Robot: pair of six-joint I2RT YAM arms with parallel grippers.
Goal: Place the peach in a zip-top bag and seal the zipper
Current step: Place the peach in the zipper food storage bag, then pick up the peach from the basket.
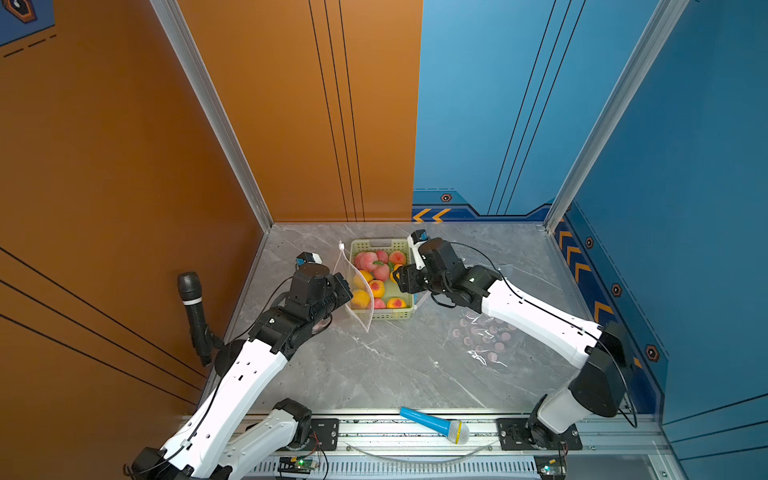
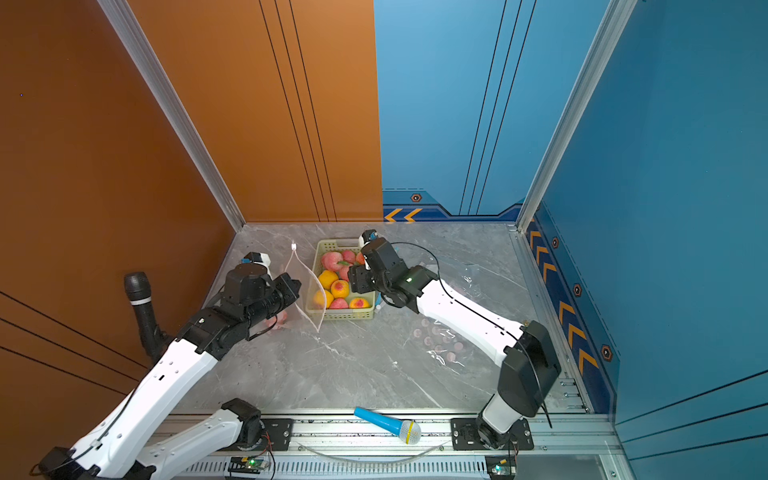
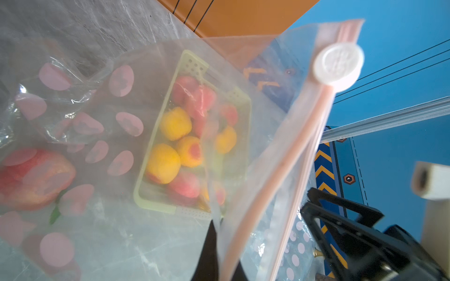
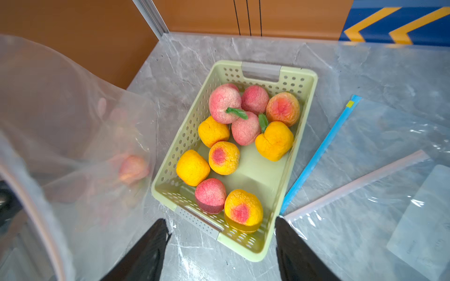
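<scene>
My left gripper (image 3: pixel 219 233) is shut on the zipper edge of a clear zip-top bag (image 1: pixel 358 291) with pink dots and holds it up beside the basket. The bag's mouth gapes, and its white slider (image 3: pixel 338 63) sits at the far end of the pink zipper. A red peach (image 3: pixel 36 180) lies inside the bag, low down, and shows through the plastic in the right wrist view (image 4: pixel 133 169). My right gripper (image 4: pixel 221 223) is open and holds nothing. It hangs over the right side of the pale green basket (image 4: pixel 314 80), which holds several peaches (image 4: pixel 224 158).
Another dotted bag (image 1: pixel 482 332) lies flat under the right arm. A bag with a blue zipper (image 4: pixel 316 155) and a further clear bag (image 4: pixel 353 182) lie right of the basket. A blue toy microphone (image 1: pixel 436 424) rests on the front rail, and a black microphone (image 1: pixel 193 307) stands by the orange wall.
</scene>
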